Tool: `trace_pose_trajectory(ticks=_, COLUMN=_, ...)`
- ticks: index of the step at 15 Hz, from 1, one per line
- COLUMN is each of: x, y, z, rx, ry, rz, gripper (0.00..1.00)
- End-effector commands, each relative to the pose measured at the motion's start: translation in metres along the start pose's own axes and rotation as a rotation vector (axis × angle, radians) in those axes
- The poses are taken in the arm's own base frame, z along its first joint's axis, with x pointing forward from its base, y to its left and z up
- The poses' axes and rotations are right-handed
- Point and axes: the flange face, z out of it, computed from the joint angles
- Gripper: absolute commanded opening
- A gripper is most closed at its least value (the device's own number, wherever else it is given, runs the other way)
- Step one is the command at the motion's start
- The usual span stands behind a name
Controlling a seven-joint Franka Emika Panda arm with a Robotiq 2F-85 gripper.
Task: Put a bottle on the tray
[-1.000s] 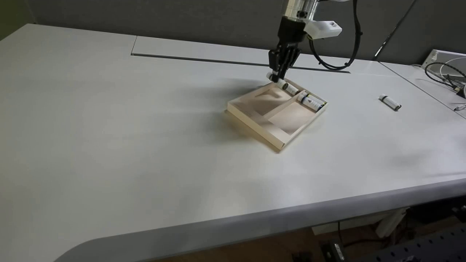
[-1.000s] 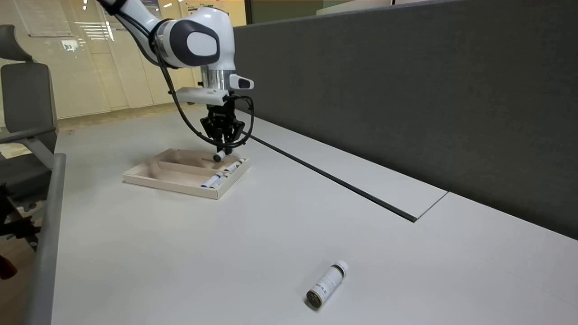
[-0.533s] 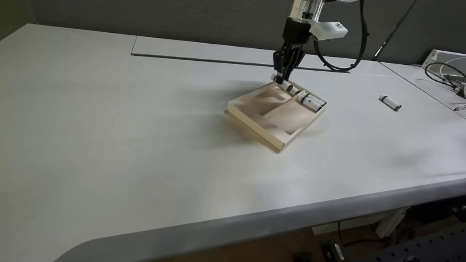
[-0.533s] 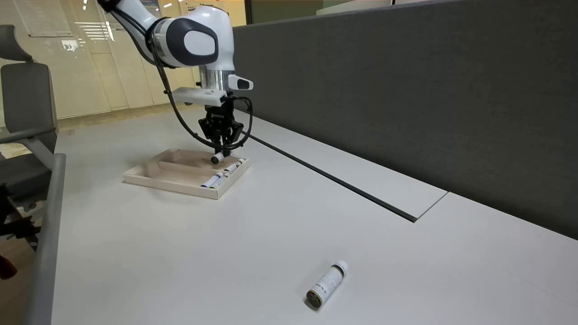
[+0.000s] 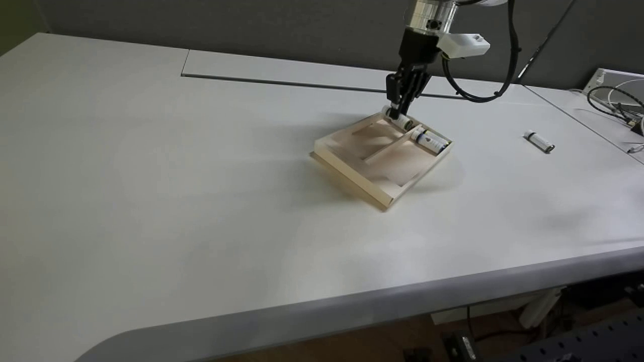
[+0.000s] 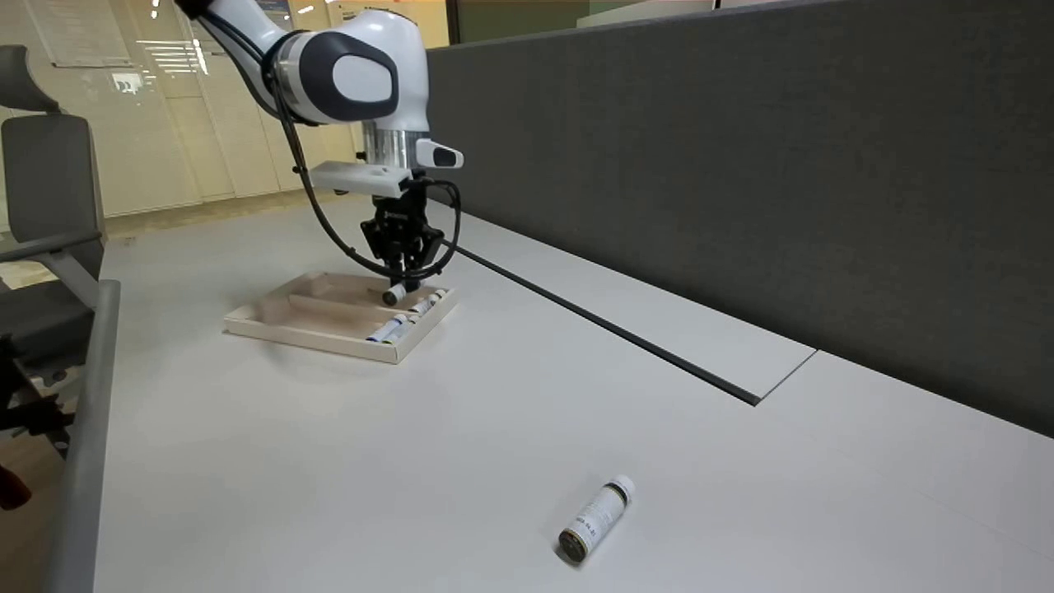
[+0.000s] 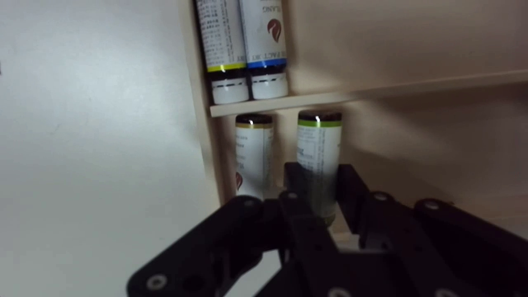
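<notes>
claw point(image 7: 319, 171) | clamped, both fingers point(image 7: 350, 187) against green-banded bottle point(image 7: 318, 144) | over tray point(image 5: 352, 175)

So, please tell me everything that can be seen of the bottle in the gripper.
The green-banded bottle is small and cylindrical: white printed label, dark glossy end, perhaps glass, and white opposite end. The gripper clasps it, lying rather than upright, over a compartment of the tray, beside but apart from a gold-banded bottle. Tray contact is unclear.

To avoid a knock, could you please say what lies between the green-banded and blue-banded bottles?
The wrist view shows a thin divider of the tray between the green-banded bottle and the blue-banded bottle.
</notes>
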Motion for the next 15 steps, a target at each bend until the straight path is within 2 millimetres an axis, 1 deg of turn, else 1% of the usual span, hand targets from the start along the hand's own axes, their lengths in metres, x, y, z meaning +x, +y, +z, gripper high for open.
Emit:
trace_pose_trajectory(ticks=1, x=-0.0028, y=0.0029, z=-0.0004, rx=0.004, ry=0.0, rz=0.012, gripper=0.07)
trace_pose_trajectory(ticks=8, x=-0.0011, y=0.0038, z=0.0013, rx=0.005, ry=0.003, rz=0.011, gripper=0.07)
trace_pose_trajectory(ticks=14, x=-0.0022, y=0.0107, z=0.0081, rx=0.005, ry=-0.008, rz=0.023, gripper=0.07)
trace_pose_trajectory(ticks=15, x=-0.0026, y=0.0117, z=0.0086, rx=0.005, ry=-0.011, rz=0.025, gripper=0.52)
